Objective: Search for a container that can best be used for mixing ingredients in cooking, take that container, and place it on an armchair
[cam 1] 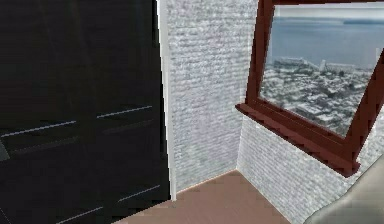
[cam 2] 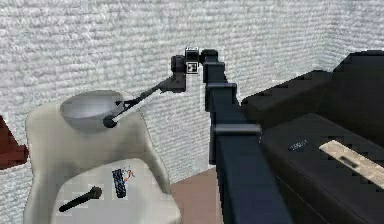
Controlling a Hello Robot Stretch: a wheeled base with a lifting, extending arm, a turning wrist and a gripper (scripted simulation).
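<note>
The robot's hand (cam 2: 112, 120) reached to a grey bowl (cam 2: 92, 108) at the back edge of a cream armchair (cam 2: 50, 152), with the arm (cam 2: 235, 140) stretched out beside a dark sofa (cam 2: 320, 110). This was likely to bring the bowl over the chair for placing. Whether the hand gripped the bowl could not be told. A dark stick-like object (cam 2: 80, 198) lay near the seat's front edge.

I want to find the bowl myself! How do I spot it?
Look for the cream armchair against the white brick wall. Up at its backrest is the bowl, where the thin fingers reach. It is round, grey and hollow, unlike the small flat things on the seat.
</note>
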